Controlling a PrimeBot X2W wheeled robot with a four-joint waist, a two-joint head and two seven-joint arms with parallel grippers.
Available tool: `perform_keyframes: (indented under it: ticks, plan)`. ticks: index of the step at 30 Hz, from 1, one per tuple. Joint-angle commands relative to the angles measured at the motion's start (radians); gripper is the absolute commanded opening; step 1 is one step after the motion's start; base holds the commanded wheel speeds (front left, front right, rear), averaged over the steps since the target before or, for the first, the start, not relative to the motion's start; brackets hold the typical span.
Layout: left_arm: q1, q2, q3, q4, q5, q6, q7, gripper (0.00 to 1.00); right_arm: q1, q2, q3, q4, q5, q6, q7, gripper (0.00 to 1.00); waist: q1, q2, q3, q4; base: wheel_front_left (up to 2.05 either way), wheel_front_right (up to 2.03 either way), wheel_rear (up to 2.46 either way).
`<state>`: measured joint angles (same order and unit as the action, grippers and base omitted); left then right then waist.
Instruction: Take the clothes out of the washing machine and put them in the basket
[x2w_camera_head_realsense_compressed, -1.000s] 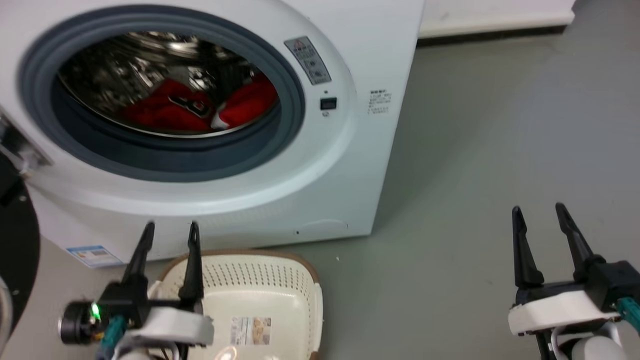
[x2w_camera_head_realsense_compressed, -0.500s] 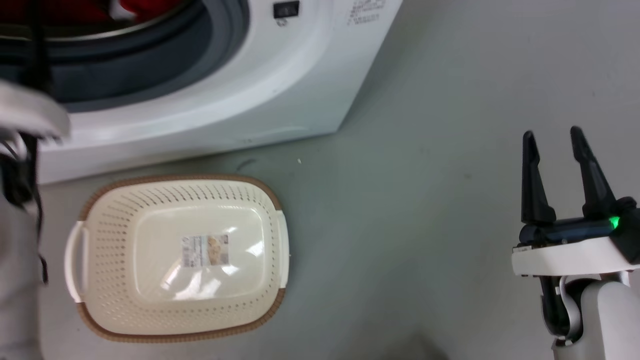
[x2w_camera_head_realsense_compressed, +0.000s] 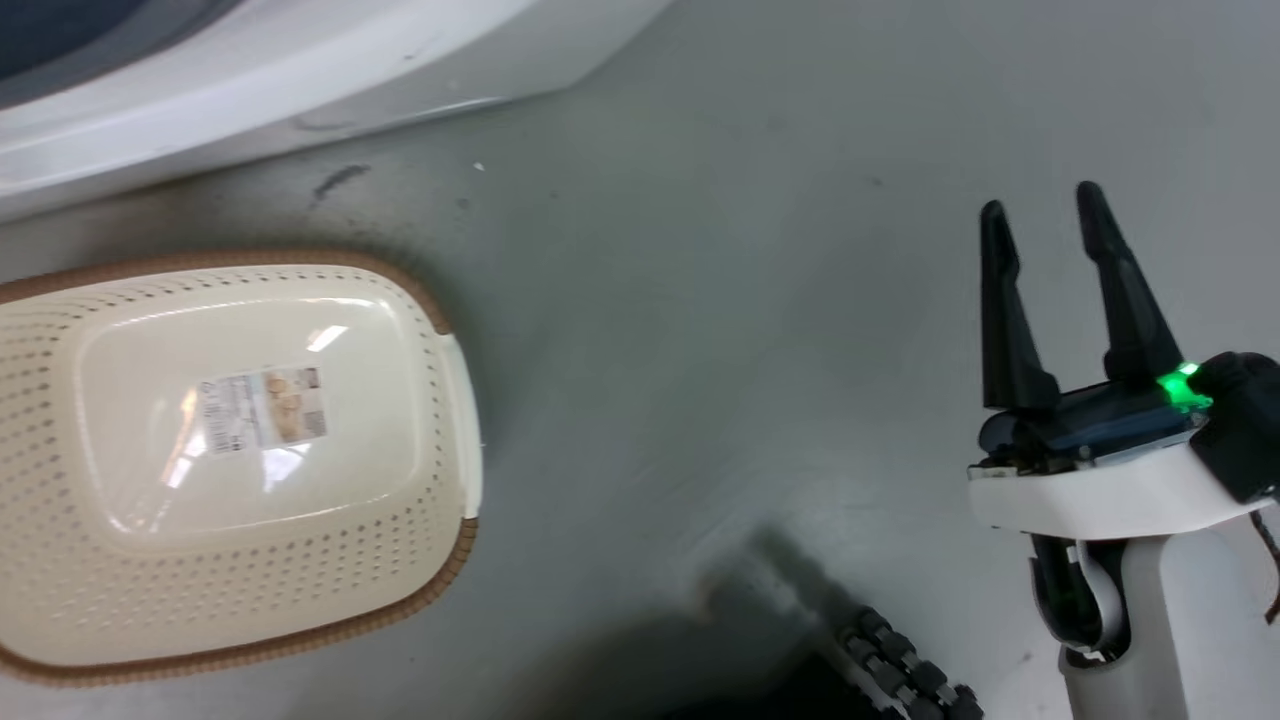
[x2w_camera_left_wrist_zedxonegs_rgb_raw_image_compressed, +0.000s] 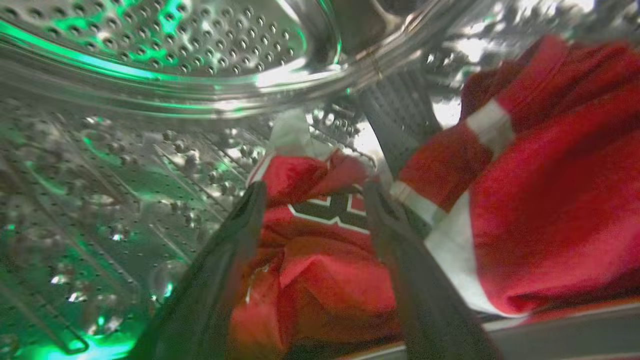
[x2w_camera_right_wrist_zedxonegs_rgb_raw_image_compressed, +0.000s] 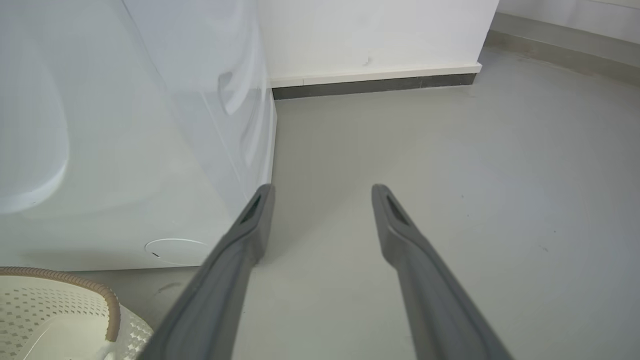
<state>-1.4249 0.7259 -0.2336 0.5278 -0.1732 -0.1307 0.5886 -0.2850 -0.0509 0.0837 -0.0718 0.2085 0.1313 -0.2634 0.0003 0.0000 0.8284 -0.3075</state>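
left end effector (x2w_camera_left_wrist_zedxonegs_rgb_raw_image_compressed: 315, 189) is inside the washing machine (x2w_camera_head_realsense_compressed: 250, 70) drum (x2w_camera_left_wrist_zedxonegs_rgb_raw_image_compressed: 150, 150), released, fingers spread. the clothes (x2w_camera_left_wrist_zedxonegs_rgb_raw_image_compressed: 540, 200) lie just beyond: numbered jersey (x2w_camera_left_wrist_zedxonegs_rgb_raw_image_compressed: 330, 270) btwn the tips, 2nd one to its right. right end effector (x2w_camera_head_realsense_compressed: 1040, 200) is released too, over the floor (x2w_camera_head_realsense_compressed: 700, 300), well right of the basket (x2w_camera_head_realsense_compressed: 60, 590), which sits on the floor near the machine's front.

Left hand (x2w_camera_left_wrist_zedxonegs_rgb_raw_image_compressed: 315, 189) spread wide — right hand (x2w_camera_head_realsense_compressed: 1040, 200) likewise, fingers upward.
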Motion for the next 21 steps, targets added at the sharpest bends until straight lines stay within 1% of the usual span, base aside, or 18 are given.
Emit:
perform_keyframes:
  ticks: [1, 3, 4, 8, 13, 17, 21]
  plan:
    - [-0.053, 0.029, -0.018, 0.022, 0.001, 0.002, 0.050, 1.00, -0.008, 0.001, 0.014, -0.009, 0.014, -0.001, -0.002, 1.00, -0.0003, 0.0000, 0.053, -0.054, 0.00, 0.00, 0.00]
    - [-0.095, 0.073, -0.056, 0.051, 0.016, 0.001, 0.103, 1.00, -0.012, 0.002, 0.039, -0.018, 0.029, -0.001, -0.002, 1.00, -0.0003, 0.0000, 0.073, -0.073, 0.00, 0.00, 0.00]
    - [-0.095, 0.073, -0.056, 0.051, 0.016, 0.001, 0.103, 1.00, -0.012, 0.002, 0.039, -0.018, 0.029, -0.001, -0.002, 1.00, -0.0003, 0.0000, 0.073, -0.073, 0.00, 0.00, 0.00]
    - [-0.154, 0.124, -0.101, 0.097, 0.012, 0.001, 0.161, 1.00, -0.008, 0.002, 0.080, -0.043, 0.051, -0.001, -0.002, 1.00, -0.0003, 0.0000, 0.104, -0.105, 0.00, 0.00, 0.00]
    - [-0.209, 0.190, -0.152, 0.118, -0.009, 0.001, 0.226, 1.00, 0.003, 0.002, 0.125, -0.069, 0.073, -0.001, -0.002, 1.00, -0.0003, 0.0000, 0.139, -0.139, 0.00, 0.00, 0.00]
    - [-0.237, 0.207, -0.141, 0.148, -0.031, 0.009, 0.246, 1.00, 0.014, 0.002, 0.133, -0.077, 0.083, -0.001, -0.002, 1.00, -0.0003, 0.0000, 0.148, -0.149, 0.00, 0.00, 0.00]
    - [-0.244, 0.216, -0.153, 0.178, -0.036, 0.007, 0.269, 1.00, 0.028, 0.002, 0.130, -0.091, 0.076, -0.001, -0.002, 1.00, -0.0003, 0.0000, 0.153, -0.147, 0.00, 0.00, 0.00]
